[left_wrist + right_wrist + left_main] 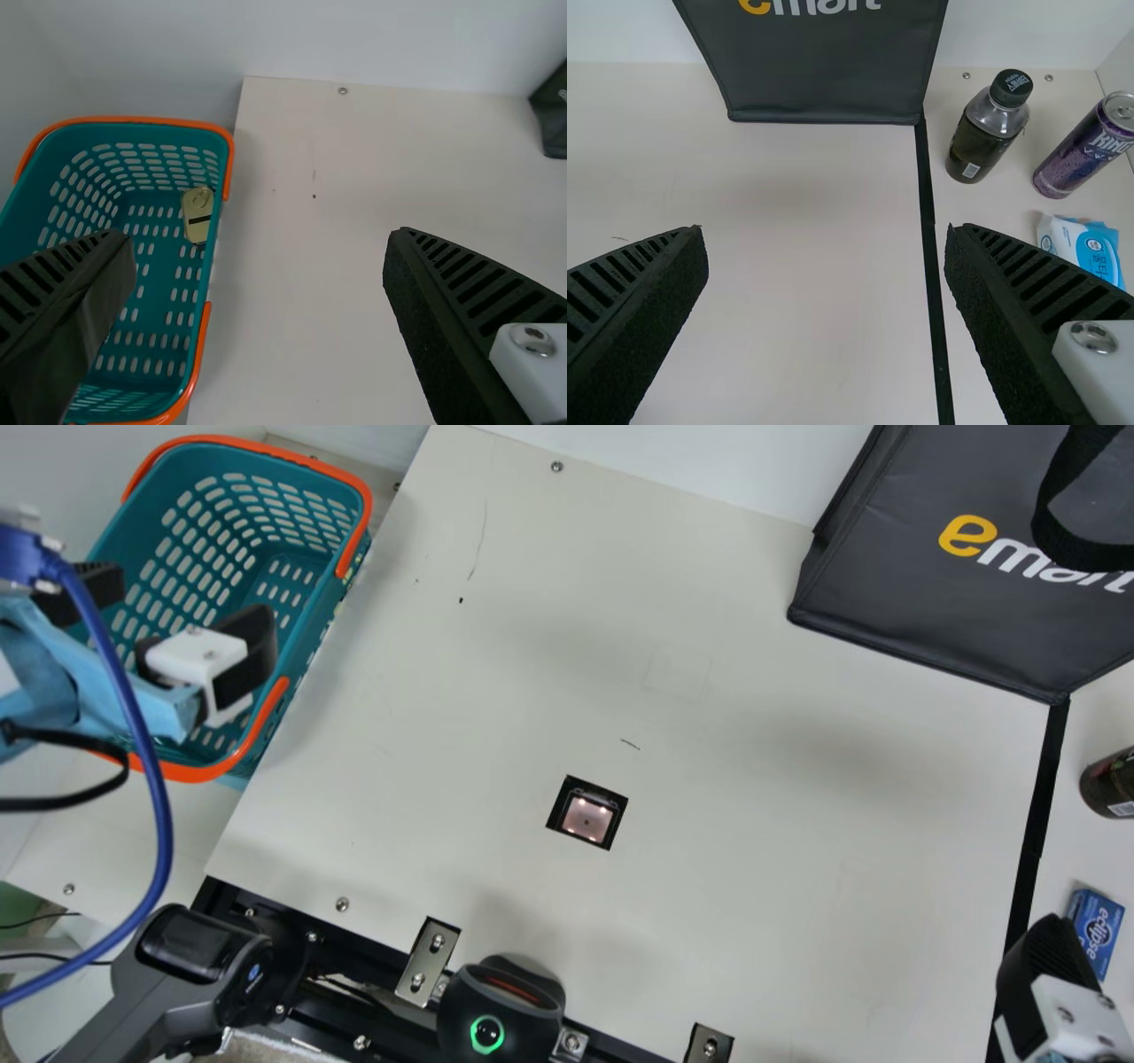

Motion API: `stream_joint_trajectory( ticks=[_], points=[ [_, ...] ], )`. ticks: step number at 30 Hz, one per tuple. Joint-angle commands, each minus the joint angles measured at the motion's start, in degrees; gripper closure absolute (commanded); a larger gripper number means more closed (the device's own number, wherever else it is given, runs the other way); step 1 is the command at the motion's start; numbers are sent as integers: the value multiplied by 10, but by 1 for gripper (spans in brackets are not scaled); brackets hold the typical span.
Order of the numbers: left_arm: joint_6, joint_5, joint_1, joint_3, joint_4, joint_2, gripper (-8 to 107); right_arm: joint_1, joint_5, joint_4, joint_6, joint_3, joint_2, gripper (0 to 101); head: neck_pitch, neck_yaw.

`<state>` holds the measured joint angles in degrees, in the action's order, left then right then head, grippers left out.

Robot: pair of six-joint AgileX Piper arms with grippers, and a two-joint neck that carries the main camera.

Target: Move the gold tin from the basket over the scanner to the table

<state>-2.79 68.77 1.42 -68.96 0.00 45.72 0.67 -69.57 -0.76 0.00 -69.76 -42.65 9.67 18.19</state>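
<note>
And here is the left gripper (259, 237), black fingers spread wide, nothing between them, poised high by the basket (202, 354). Down inside lies the gold tin (198, 226), on the basket's floor, close to the worktop-side wall and towards the far end; whether it touches that wall, one can't tell.

Take twelve as pointing at the back wall: the tin looks to be around eleven o'clock from the gripper, and lower. Its long axis runs nearly twelve to six. The fingers stand apart along nine to three, so that's a handy line-up: little twist needed, just a shift forward and across, then a drop over the narrow sides. But watch the three o'clock finger! That gap by the wall looks tight, and the rim could catch it.

This is the left arm's job, by far the nearer. The right gripper (824, 232) waits across the worktop (709, 886), its jaws apart and unloaded. Next comes the pick, then on to the scanner (586, 817), four o'clock from the basket in the main view.
</note>
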Motion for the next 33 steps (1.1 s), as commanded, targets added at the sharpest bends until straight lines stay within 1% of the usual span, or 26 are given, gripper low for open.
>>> stream_joint_trajectory(
  ticks=[1,7,13,18,25,33],
  points=[
    [-14,-3,25,-1,2,14,9,0,0,0,0,0,0,6,-17,2],
    [-21,-14,118,-7,-20,63,9,0,0,0,0,0,0,6,-17,2],
    [31,-36,232,-15,-80,130,9,0,0,0,0,0,0,6,-17,2],
    [86,-64,303,-14,-119,186,9,0,0,0,0,0,0,6,-17,2],
    [145,-109,353,-4,-154,254,9,0,0,0,0,0,0,6,-17,2],
    [180,-168,366,21,-180,329,9,0,0,0,0,0,0,6,-17,2]
  ],
)
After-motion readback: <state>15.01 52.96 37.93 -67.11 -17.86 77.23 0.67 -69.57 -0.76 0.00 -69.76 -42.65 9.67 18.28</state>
